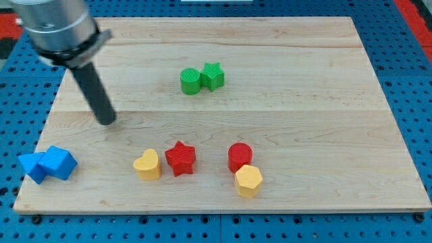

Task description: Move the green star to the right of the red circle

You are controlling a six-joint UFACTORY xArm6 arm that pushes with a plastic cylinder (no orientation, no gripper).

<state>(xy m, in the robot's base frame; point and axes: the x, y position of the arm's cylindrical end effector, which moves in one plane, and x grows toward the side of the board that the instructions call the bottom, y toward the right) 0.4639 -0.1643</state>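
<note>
The green star [213, 75] lies in the upper middle of the wooden board [304, 101], touching a green circle [190, 81] on its left. The red circle [239, 156] lies lower, right of centre, with a yellow hexagon [248, 180] touching its lower right side. My tip [106, 122] rests on the board at the view's left, well to the left of and below the green star, apart from every block.
A red star [180, 158] and a yellow heart [147, 165] lie left of the red circle. Two blue blocks [47, 164] sit at the board's lower left corner. Blue pegboard surrounds the board.
</note>
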